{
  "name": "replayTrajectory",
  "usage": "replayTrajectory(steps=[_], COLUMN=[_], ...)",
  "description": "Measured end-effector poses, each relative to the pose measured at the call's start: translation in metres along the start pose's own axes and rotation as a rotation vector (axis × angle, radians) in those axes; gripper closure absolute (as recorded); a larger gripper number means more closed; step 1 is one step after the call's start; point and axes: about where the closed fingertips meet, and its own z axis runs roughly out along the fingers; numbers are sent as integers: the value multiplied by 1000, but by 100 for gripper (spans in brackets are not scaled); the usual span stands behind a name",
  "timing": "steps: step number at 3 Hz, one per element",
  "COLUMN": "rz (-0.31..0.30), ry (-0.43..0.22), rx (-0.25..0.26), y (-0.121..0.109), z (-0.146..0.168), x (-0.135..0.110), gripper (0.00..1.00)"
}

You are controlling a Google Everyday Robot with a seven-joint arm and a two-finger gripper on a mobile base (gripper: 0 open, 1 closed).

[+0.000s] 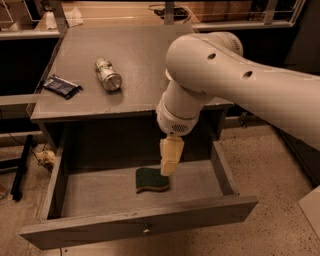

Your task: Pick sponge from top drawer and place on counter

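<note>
The sponge [151, 180], dark green on top with a yellow layer below, lies flat on the floor of the open top drawer [135, 222], near its middle. The drawer's front panel carries a small round knob [146, 231]. My gripper [169, 162] hangs down from the large white arm [220, 80] into the drawer. Its tip is just above the sponge's right end and overlaps that end in view. I cannot tell whether it touches the sponge. The grey counter [135, 55] is above the drawer, partly hidden by the arm on the right.
A metal can [108, 75] lies on its side on the counter's left half. A dark blue flat packet [62, 86] lies near the counter's left edge. A pale wooden surface with railings [125, 12] runs behind the counter. Speckled floor lies to the right.
</note>
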Motion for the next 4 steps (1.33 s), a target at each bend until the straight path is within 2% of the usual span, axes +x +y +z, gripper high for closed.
replayTrajectory(steps=[1,2,3,4], rz=[9,44,44,67], ry=[13,20,20,11], rx=[-13,-55,-56,-71], y=[-4,17,17,16], z=[22,60,60,79], x=[3,10,10,8], gripper=[0,0,0,0])
